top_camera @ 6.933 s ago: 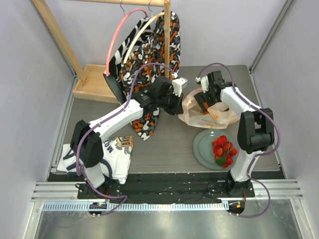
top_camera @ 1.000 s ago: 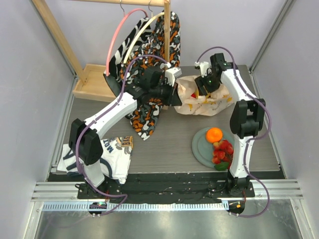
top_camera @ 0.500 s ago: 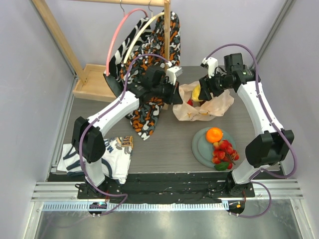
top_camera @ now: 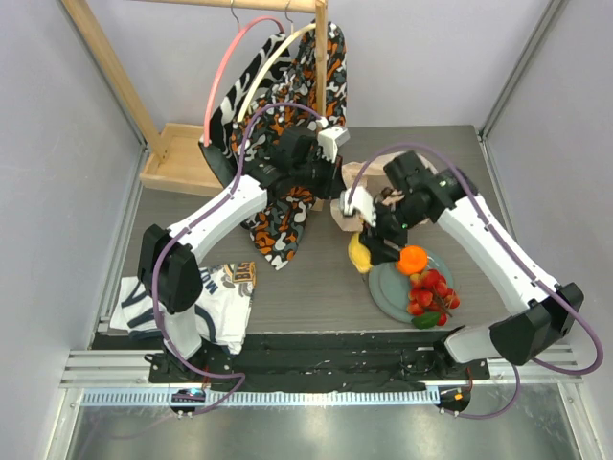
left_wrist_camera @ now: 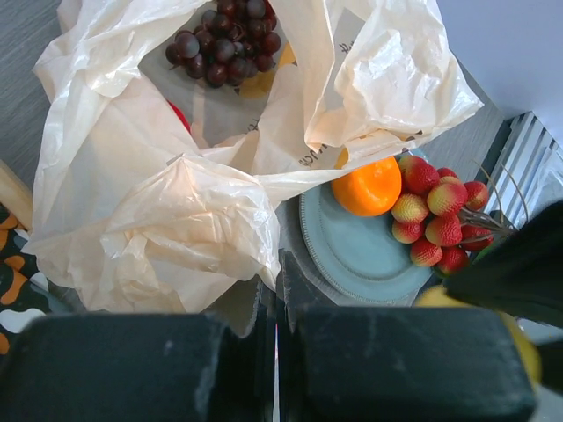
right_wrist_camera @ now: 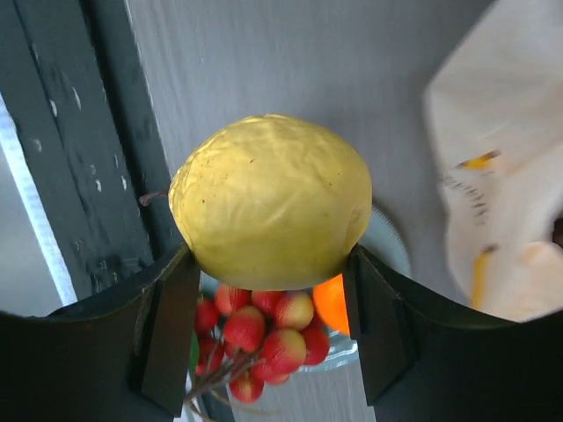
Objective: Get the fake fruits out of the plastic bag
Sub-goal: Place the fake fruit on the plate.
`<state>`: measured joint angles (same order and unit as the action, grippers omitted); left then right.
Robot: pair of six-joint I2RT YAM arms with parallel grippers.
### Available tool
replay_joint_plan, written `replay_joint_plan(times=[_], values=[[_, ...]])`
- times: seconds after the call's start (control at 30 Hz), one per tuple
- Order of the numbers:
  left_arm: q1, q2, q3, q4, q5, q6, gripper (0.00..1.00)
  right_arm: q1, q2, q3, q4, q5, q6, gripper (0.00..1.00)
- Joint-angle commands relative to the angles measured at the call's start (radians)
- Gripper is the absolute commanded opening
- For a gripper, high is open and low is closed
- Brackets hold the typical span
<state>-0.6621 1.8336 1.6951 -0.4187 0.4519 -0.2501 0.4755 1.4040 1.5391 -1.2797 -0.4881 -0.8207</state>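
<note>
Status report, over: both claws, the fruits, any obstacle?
Left claw shut on plastic bag. Right claw holds yellow fruit near plate. Grapes inside bag. No obstacle seen.

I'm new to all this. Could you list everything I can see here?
plastic bag: one, beige, table's far middle
grapes: one bunch, dark purple, inside bag
yellow pear: one, held in right pincer
orange: one, orange, on plate
berry cluster: one, red, on plate
plate: one, grey-green, near right
patterned cloth: one, orange-black-white, hanging from rack
wooden rack: one, far left
printed shirt: one, white, near left
left pincer: shut on bag's edge
right pincer: gripping yellow pear
</note>
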Motion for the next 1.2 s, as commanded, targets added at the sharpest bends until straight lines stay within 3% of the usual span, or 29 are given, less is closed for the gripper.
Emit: replay_joint_plan(times=[0.0,0.1,0.37,0.8,0.83,0.9,0.93,1.0,1.17], values=[[0.009,-0.071,-0.011,0.02,-0.033,0.029,0.0,0.011,-0.042,-0.213,0.054,0.279,-0.262,0.29],[0.018,-0.095,-0.032,0.017,-0.038,0.031,0.0,0.009,-0.04,-0.309,0.161,0.348,-0.359,0.29],[0.018,-0.108,-0.069,0.017,-0.03,0.035,0.0,-0.003,0.102,-0.319,0.284,0.387,-0.346,0.28],[0.018,-0.079,-0.054,0.021,-0.022,0.025,0.0,-0.009,0.136,-0.405,0.272,0.457,-0.406,0.32],[0.018,-0.076,-0.052,0.024,-0.018,0.022,0.0,-0.009,0.139,-0.404,0.275,0.462,-0.397,0.36],[0.018,-0.065,-0.043,0.027,-0.012,0.014,0.0,-0.008,0.154,-0.401,0.29,0.474,-0.384,0.55],[0.018,-0.063,-0.041,0.024,-0.01,0.014,0.0,-0.008,0.159,-0.386,0.295,0.474,-0.368,0.79],[0.018,-0.06,-0.034,0.024,-0.005,0.014,0.0,-0.008,0.153,-0.355,0.284,0.465,-0.353,0.99],[0.019,-0.069,-0.049,0.009,-0.007,0.032,0.0,-0.008,0.115,-0.107,0.104,0.343,-0.278,1.0]])
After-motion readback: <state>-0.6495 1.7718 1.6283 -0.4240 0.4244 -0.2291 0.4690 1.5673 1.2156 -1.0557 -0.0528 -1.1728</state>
